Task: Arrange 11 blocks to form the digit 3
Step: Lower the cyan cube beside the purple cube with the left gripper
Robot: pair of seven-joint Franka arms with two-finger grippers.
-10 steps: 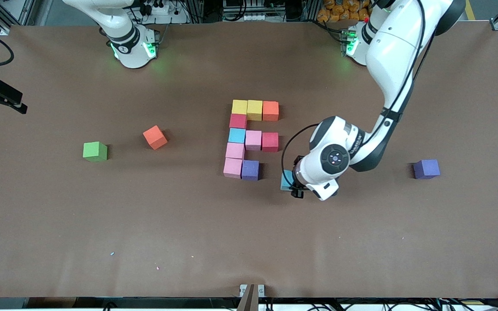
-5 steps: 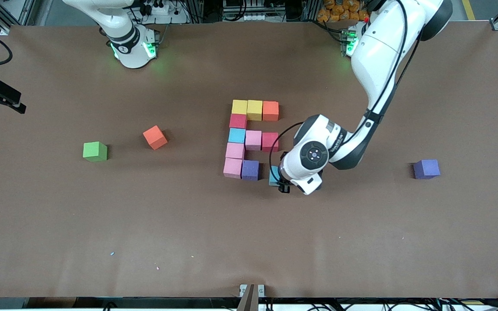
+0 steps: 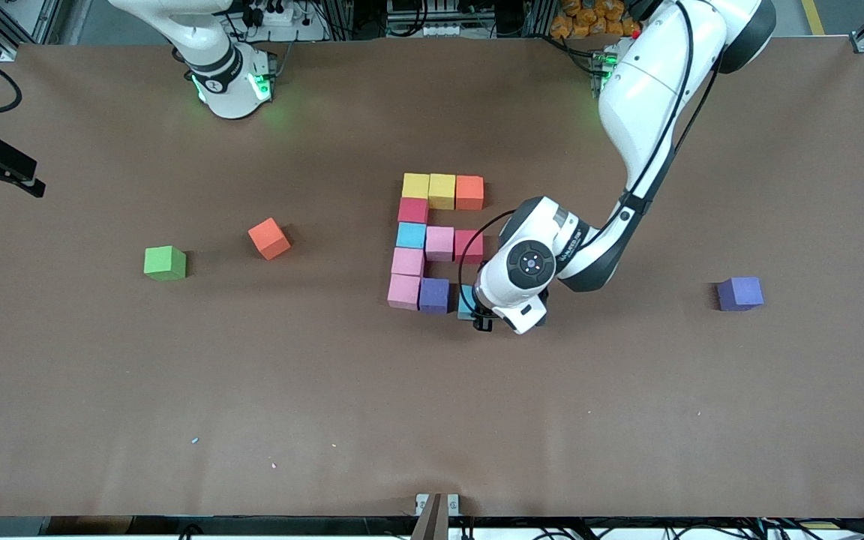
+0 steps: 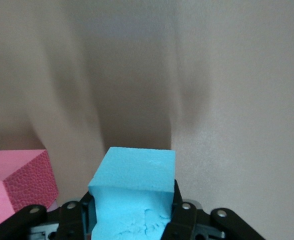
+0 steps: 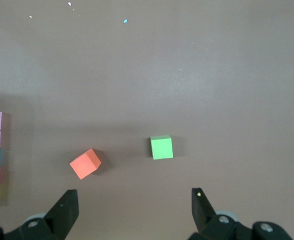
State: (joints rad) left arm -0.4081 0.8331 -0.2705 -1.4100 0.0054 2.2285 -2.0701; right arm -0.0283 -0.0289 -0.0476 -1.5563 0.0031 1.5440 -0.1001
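Note:
Several blocks [image 3: 439,243] lie touching in a figure mid-table: two yellow and an orange in the bar nearest the robots, a red, a light blue [image 3: 410,235] and two pink down one side, a pink and a red in the middle bar. A purple one [image 3: 434,295] sits in the bar nearest the front camera. My left gripper [image 3: 477,311] is shut on a second light blue block [image 3: 466,301], held low right beside the purple one. The left wrist view shows this block [image 4: 137,172] between the fingers [image 4: 183,220] and a pink cube [image 4: 17,177] close by. My right gripper [image 5: 134,197] waits, open and empty.
A loose orange cube [image 3: 268,238] and a green cube [image 3: 165,263] lie toward the right arm's end; both the orange [image 5: 85,163] and the green [image 5: 161,147] show in the right wrist view. A loose purple cube [image 3: 739,293] lies toward the left arm's end.
My left gripper has carried the light blue block toward the figure, from a gap away to right beside the purple block. The right arm has not moved.

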